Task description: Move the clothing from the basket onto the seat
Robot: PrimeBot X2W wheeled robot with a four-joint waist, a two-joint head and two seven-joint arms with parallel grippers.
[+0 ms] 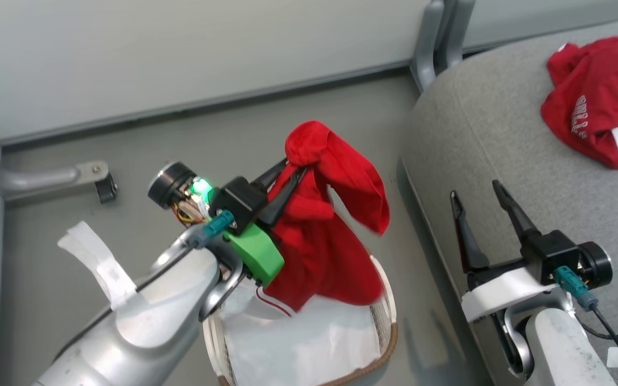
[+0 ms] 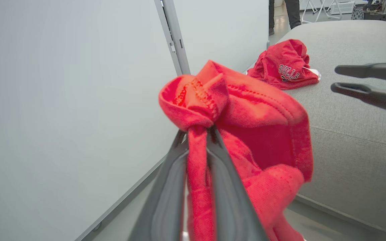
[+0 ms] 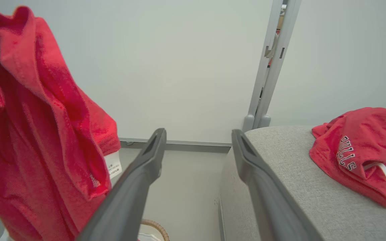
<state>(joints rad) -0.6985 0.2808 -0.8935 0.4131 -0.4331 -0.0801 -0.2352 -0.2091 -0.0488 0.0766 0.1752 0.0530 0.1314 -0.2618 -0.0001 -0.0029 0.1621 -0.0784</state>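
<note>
Where left fingers [image 2: 166, 201] pinch it, red clothing [image 2: 263, 134] bunches.

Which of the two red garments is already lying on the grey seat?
The crumpled jersey printed BULLS; the other garment hangs from the shut left gripper above the basket.

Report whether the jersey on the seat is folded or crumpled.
Crumpled: the jersey lies bunched in a heap on the seat, lettering creased.
</note>
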